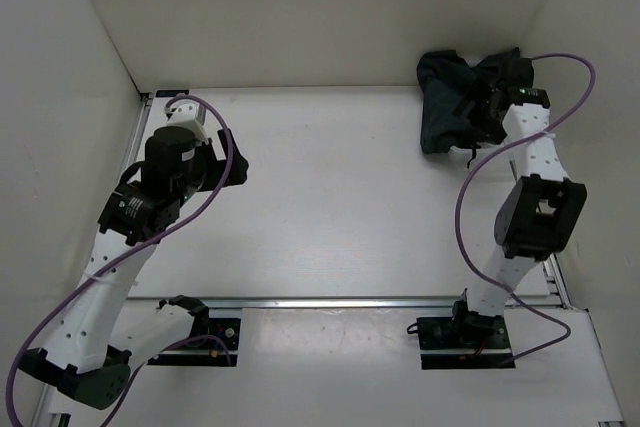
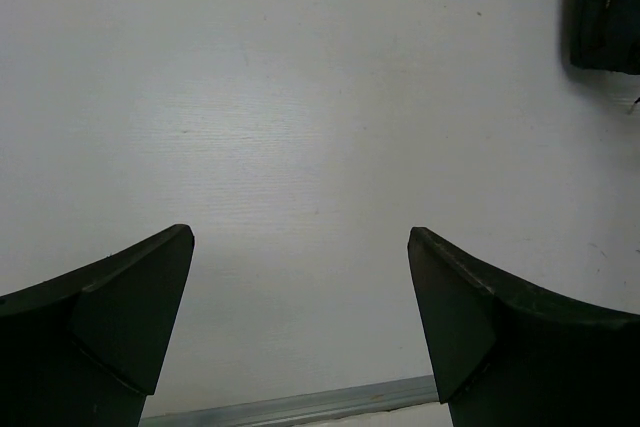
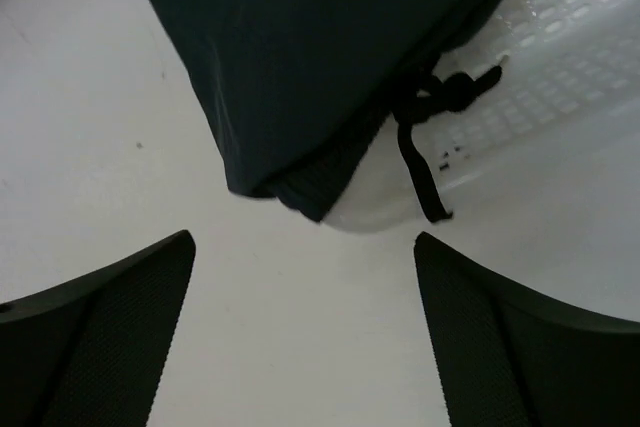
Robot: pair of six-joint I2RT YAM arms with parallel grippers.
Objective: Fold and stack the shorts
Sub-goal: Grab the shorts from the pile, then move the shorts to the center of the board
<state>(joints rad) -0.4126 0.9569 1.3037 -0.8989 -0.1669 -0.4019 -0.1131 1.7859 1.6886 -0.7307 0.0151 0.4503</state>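
The dark navy shorts point(image 1: 452, 97) lie bunched at the back right of the table. In the right wrist view the shorts point(image 3: 300, 57) hang over the rim of a white perforated basket point(image 3: 570, 57), and a black drawstring point(image 3: 418, 152) dangles from them. My right gripper point(image 1: 480, 112) is open and empty, just short of the hanging edge of the shorts; its jaws point(image 3: 304, 237) stand wide over bare table. My left gripper point(image 1: 234, 169) is open and empty at the left, far from the shorts, with only table between its jaws point(image 2: 300, 232).
White walls close in the table at the back and both sides. A metal rail point(image 1: 350, 301) runs along the near edge, and a rail point(image 2: 300, 407) shows below the left fingers. A dark shape point(image 2: 605, 7) sits at the top right of the left wrist view.
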